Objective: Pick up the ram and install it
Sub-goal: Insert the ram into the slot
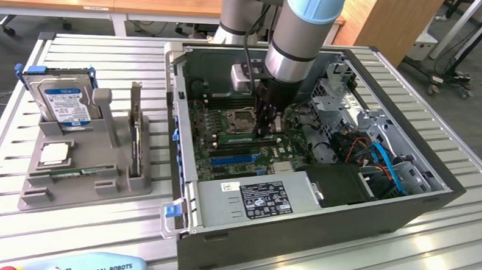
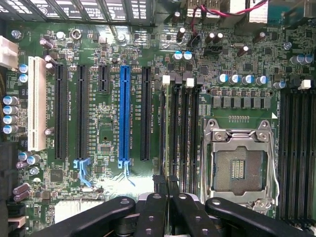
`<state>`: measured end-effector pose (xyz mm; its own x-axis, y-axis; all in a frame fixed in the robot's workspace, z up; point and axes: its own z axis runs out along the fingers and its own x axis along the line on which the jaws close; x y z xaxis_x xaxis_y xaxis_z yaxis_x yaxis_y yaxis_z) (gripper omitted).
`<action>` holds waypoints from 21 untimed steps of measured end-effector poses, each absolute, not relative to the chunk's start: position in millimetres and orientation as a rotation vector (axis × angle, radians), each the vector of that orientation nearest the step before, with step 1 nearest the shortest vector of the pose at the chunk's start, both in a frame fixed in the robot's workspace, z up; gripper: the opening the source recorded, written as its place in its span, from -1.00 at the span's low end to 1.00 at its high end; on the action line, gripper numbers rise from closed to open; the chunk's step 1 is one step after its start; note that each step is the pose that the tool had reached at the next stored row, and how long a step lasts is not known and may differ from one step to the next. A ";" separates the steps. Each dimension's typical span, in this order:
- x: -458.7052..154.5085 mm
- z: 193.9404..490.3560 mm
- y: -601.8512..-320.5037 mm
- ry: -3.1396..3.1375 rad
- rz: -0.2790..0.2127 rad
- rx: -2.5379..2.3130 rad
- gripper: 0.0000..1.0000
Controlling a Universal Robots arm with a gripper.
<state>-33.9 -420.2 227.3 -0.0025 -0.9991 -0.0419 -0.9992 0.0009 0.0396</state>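
Exterior view gives you one arm (image 1: 303,34), its gripper (image 1: 263,133) down inside one open case (image 1: 302,235), over the board. You can count one hard drive (image 1: 63,103), one chip (image 1: 54,154), one upright card (image 1: 135,124) and one ram (image 1: 75,175) on the fixture (image 1: 84,192) at the exterior view's left. That ram stands on edge in the trough behind the empty front one, well apart from the gripper. Wrist view shows you two fingers (image 2: 157,207) pressed nearly together near one open socket (image 2: 239,168), one blue slot (image 2: 124,113) and one white slot (image 2: 36,103). You cannot make out anything pinched between them, and in the exterior view the fingertips blur into the dark board.
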 end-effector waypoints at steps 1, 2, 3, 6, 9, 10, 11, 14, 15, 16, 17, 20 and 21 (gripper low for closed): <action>-34.0 226.9 -420.3 2.221 0.091 -2.218 -0.76; -34.0 226.5 -420.3 2.221 0.091 -2.218 -0.76; -34.0 226.1 -420.3 2.221 0.090 -2.218 -0.76; -34.0 224.6 -420.3 2.221 0.091 -2.218 -0.76; -34.0 223.7 -420.3 2.222 0.091 -2.218 -0.76; -34.0 223.2 -420.3 2.222 0.091 -2.217 -0.76; -34.0 222.8 -420.3 2.222 0.091 -2.218 -0.76; -34.0 222.7 -420.3 2.222 0.090 -2.218 -0.76; -34.0 222.6 -420.3 2.222 0.090 -2.218 -0.76; -34.0 222.6 -420.3 2.221 0.091 -2.218 -0.76; -34.0 222.6 -420.3 2.222 0.091 -2.218 -0.76; -34.0 222.5 -420.3 2.221 0.091 -2.217 -0.63; -34.0 222.5 -420.3 2.221 0.091 -2.217 -0.63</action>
<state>-34.0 -420.3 222.5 -0.0026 -0.9991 -0.0419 -0.9992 0.0010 0.0397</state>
